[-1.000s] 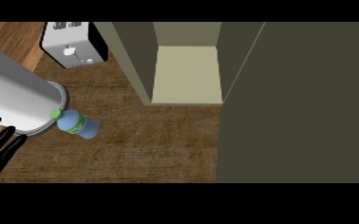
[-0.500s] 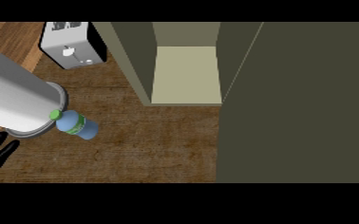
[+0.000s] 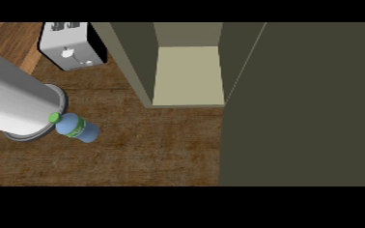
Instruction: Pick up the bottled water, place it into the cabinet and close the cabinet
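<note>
You are not seeing any readable text here. The water bottle [image 3: 78, 128] is wearing a green label band, and the toaster [image 3: 71, 46] is showing a small knob mark, but no letters or numbers can be made out.

Single head view, steeply downward, close over counter [image 3: 157, 149] and open cabinet [image 3: 187, 75].

Light is even and fairly dim, its source not visible. The cabinet's pale inner shelf [image 3: 187, 75] is the brightest patch; its open door [image 3: 292, 104] is a flat dark olive. The grey cylinder on the counter carries a soft sheen (no hard glare). Faint shading rings the bottled water [image 3: 77, 126] on the wood counter [image 3: 157, 149] — nothing blurred
</note>
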Motion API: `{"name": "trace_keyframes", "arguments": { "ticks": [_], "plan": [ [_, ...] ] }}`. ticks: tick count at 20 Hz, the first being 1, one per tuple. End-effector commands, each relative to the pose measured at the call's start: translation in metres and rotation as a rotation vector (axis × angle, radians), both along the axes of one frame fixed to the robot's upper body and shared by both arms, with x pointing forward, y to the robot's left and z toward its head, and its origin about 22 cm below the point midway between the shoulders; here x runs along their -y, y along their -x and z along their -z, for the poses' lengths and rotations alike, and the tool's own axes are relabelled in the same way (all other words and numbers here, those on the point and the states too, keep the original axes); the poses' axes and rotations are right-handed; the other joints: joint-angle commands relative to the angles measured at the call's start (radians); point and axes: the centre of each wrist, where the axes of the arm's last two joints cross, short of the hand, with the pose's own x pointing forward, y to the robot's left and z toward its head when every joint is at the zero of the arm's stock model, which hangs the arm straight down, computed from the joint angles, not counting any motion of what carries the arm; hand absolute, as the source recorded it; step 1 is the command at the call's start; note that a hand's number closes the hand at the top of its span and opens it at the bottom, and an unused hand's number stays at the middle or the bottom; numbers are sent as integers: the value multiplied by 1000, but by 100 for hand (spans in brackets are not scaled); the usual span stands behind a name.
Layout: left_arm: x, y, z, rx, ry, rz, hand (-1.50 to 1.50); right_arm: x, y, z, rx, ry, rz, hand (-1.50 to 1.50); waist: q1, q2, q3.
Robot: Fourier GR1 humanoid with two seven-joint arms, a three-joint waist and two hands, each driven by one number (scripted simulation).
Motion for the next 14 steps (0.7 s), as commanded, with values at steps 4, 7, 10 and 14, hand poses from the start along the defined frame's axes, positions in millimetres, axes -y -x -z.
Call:
{"name": "trace_keyframes", "arguments": {
  "ticks": [4, 7, 10, 14],
  "plan": [
    [-13, -4, 13, 0, -49, -37, -150, -3, 33, -30, 68, -85, -87, -150, -15, 3, 0],
    [-31, -5, 17, -45, -85, -52, -150, 0, 34, -33, 68, -87, -79, -150, -17, 3, -1],
    [-30, -23, 46, -57, -79, -48, -150, 3, 32, -26, 64, -87, -92, -150, -26, 6, -2],
    [-45, -48, 58, -68, -125, -59, -150, 9, 30, -25, 66, -88, -99, -150, -30, 8, -2]
  ]
}}
